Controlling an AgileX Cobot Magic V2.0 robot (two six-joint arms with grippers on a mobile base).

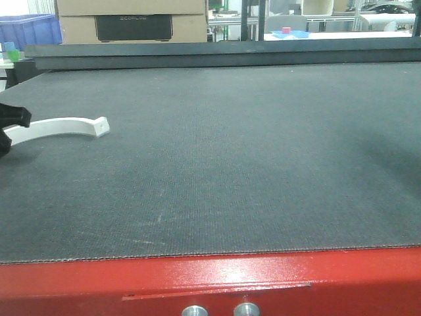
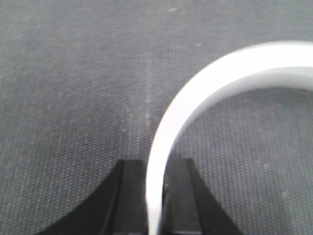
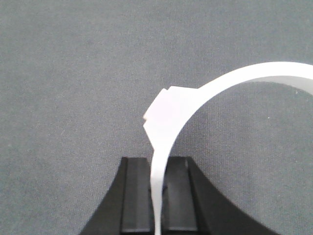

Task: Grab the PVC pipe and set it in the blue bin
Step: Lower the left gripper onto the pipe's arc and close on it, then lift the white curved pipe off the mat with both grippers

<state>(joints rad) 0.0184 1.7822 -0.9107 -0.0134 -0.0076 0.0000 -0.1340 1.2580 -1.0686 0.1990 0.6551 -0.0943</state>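
White PVC pipe (image 2: pixel 205 83) clamped in left fingers (image 2: pixel 132 196), bin run pending

Gripped edge-on, probably so the arc can't twist; it curves ahead and sideways. Squared end free beyond the fingers, on or just over the grey worktop (image 1: pixel 250 164), can't tell. Right fingers (image 3: pixel 136 196) likewise pinch a second white arc (image 3: pixel 234 81); same piece unclear, that arm isn't in the front view. Likely target, the blue bin (image 1: pixel 29 29), sits far beyond the left fingers, off the worktop.

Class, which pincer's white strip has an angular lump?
The right pincer: the PVC pipe it grips bears an angular lump; the one in the left pincer looks smooth.
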